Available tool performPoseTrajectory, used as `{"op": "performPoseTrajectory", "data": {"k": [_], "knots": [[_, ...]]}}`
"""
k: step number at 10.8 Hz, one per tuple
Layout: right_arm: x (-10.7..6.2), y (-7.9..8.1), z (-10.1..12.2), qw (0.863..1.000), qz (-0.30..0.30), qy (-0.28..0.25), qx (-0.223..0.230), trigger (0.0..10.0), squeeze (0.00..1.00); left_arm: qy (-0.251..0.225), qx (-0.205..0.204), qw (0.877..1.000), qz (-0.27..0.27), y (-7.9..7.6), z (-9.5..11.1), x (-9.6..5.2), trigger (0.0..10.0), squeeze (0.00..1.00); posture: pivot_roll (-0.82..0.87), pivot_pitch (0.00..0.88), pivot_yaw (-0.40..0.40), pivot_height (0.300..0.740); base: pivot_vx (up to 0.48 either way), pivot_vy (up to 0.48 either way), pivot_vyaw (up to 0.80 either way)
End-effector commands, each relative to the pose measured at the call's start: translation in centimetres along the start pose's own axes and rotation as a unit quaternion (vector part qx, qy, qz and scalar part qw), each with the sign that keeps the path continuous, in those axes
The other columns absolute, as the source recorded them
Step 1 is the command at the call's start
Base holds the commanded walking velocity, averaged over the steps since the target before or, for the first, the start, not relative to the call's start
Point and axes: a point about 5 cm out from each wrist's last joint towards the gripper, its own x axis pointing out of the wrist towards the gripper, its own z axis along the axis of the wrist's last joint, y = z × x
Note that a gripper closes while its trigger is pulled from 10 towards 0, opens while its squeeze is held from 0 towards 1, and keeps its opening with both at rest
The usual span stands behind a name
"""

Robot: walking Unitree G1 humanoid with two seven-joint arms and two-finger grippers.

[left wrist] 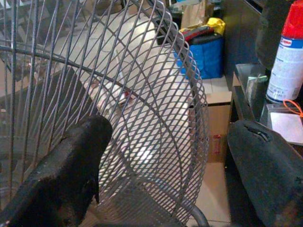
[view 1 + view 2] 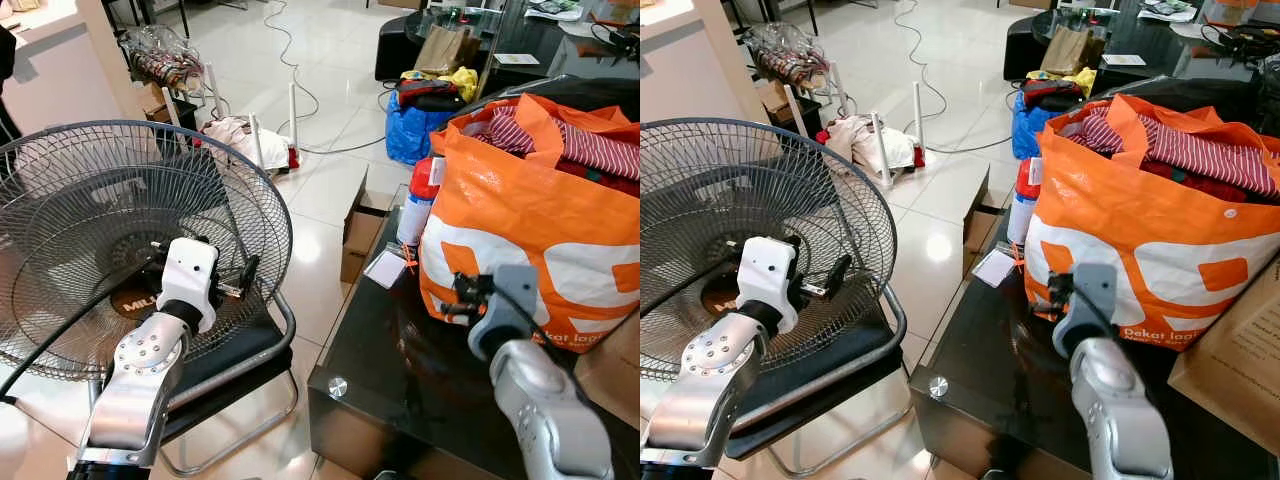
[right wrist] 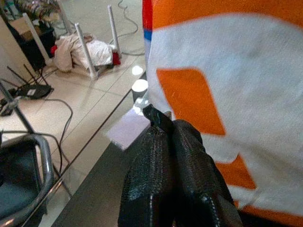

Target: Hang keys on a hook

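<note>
My left gripper [image 1: 170, 130] is open, its two black fingers spread wide in front of the wire grille of a standing fan [image 2: 90, 230]. One of its fingers [image 2: 246, 273] nearly touches the grille. My right gripper [image 3: 161, 120] is shut, fingers pressed together, over the dark glass table [image 2: 380, 370] right beside an orange and white shopping bag [image 2: 540, 230]. A short orange cord [image 2: 408, 258] lies by a white card [image 2: 385, 268] on the table; I cannot tell whether keys are attached to it.
The fan stands on a black chair [image 2: 240, 350] left of the table. A spray can [image 2: 420, 200] stands behind the card, a cardboard box [image 2: 360, 230] on the floor beside the table. Cables, a blue bag [image 2: 410, 130] and clothes lie farther back.
</note>
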Motion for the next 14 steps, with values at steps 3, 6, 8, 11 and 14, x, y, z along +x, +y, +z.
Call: {"op": "performPoseTrajectory", "data": {"k": [3, 6, 8, 11, 14], "knots": [[0.7, -0.7, 0.5, 1.000, -0.008, -0.005, -0.007, 10.0, 0.00, -0.002, -0.008, 1.000, 0.010, -0.3, -0.1, -0.2, 10.0, 0.05, -0.05, 0.000, 0.013, 0.740, 0.000, 0.000, 0.00], [0.7, -0.3, 0.6, 1.000, -0.001, -0.006, -0.002, 10.0, 0.00, 0.002, -0.005, 1.000, 0.009, -0.3, -0.3, -0.5, 10.0, 0.04, -0.03, 0.000, -0.002, 0.740, -0.080, 0.000, 0.00], [1.0, 0.0, 0.6, 1.000, 0.007, -0.005, -0.005, 10.0, 0.00, 0.000, -0.005, 1.000, 0.016, -0.1, -0.2, -0.6, 10.0, 0.04, -0.03, 0.000, -0.004, 0.740, -0.240, 0.000, 0.00], [1.1, 0.0, 0.8, 1.000, 0.008, -0.006, -0.006, 10.0, 0.00, -0.001, -0.006, 1.000, 0.015, -0.2, -0.2, -0.5, 10.0, 0.05, -0.02, 0.000, -0.005, 0.740, -0.080, 0.000, 0.00], [1.2, -0.1, 0.8, 1.000, 0.008, -0.006, -0.009, 10.0, 0.00, -0.002, -0.007, 1.000, 0.016, -0.2, -0.2, -0.4, 10.0, 0.04, -0.03, 0.000, -0.004, 0.740, -0.160, 0.000, 0.00]]}}
